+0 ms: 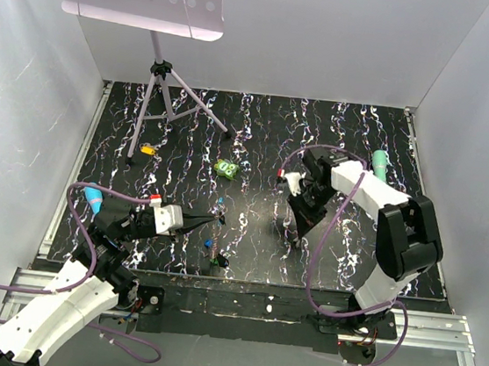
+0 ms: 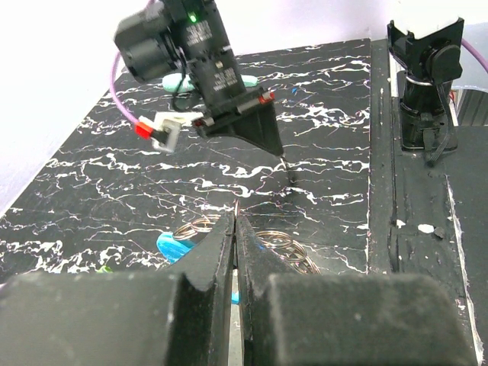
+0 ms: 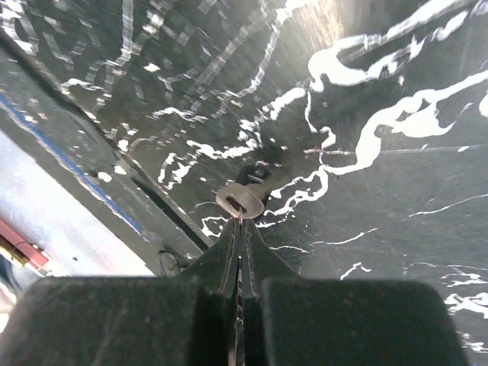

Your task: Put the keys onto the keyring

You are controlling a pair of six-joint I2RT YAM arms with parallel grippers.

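My left gripper (image 1: 216, 220) (image 2: 235, 221) is shut high over the table, with a thin metal wire of the keyring pinched at its tips. Brass-grey wire loops of the keyring (image 2: 286, 244) and its bright blue clip (image 2: 177, 245) lie just beyond the fingers. My right gripper (image 1: 295, 238) (image 3: 240, 223) is shut on a small key; its grey oval head (image 3: 240, 200) with a slot sticks out past the tips, above the table. The right gripper also shows in the left wrist view (image 2: 284, 164), to the right of my left gripper and apart from it. Two tiny blue keys (image 1: 221, 202) (image 1: 208, 242) lie near my left gripper.
A bright green lumpy object (image 1: 226, 168) and a small orange-yellow piece (image 1: 147, 148) lie further back. A teal marker (image 1: 379, 163) lies at the back right and a blue cylinder (image 1: 93, 194) at the left edge. A tripod stand (image 1: 157, 94) stands at the back left. A small dark piece (image 1: 221, 260) lies near the front edge.
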